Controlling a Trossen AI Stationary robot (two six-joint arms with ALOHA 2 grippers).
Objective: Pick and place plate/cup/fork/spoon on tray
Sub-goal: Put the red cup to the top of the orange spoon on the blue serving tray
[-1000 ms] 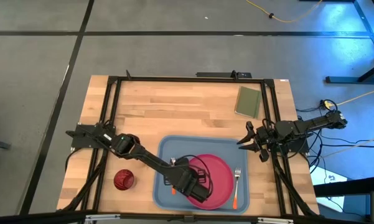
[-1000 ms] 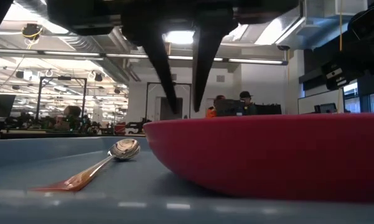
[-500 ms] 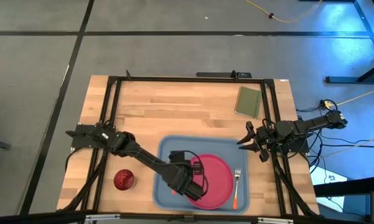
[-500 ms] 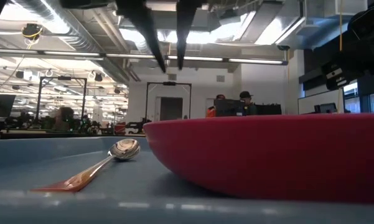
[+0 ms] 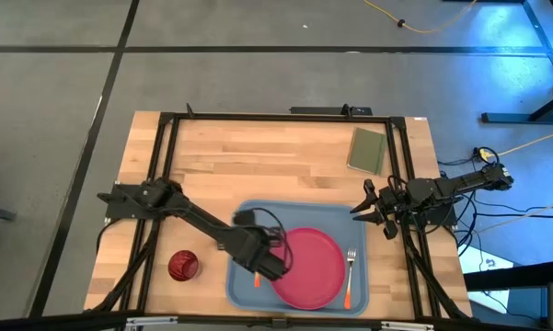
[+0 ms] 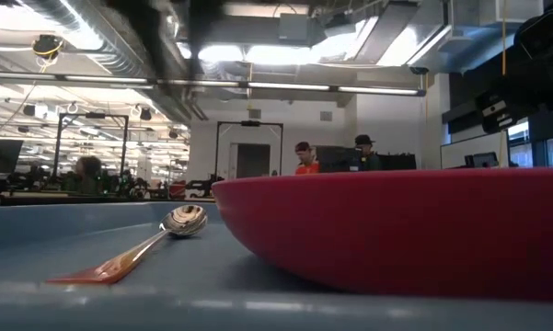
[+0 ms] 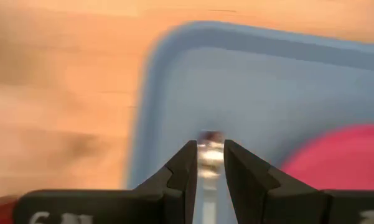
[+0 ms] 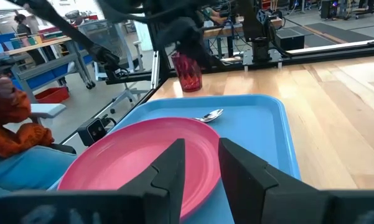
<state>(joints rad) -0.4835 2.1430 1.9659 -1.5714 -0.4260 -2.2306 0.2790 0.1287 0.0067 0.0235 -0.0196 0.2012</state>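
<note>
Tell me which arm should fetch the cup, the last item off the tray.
Left. The cup stands on the wood left of the tray, on the left arm's side, and the left gripper is over the tray's left part. The right gripper waits with its tips over the tray's far right corner.

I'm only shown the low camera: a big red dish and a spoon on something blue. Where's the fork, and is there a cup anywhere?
Observer: The fork lies on the blue tray, just right of the plate.
Operator: And the cup?
Observer: The cup stands on the bare wooden table, left of the tray and not on it.
Operator: Is an arm near my spoon?
Observer: Yes, the left pincer hangs above the tray's left part, lined up with the spoon.
Operator: And the other arm?
Observer: The right pincer waits with its tips above the tray's far right corner.
</note>
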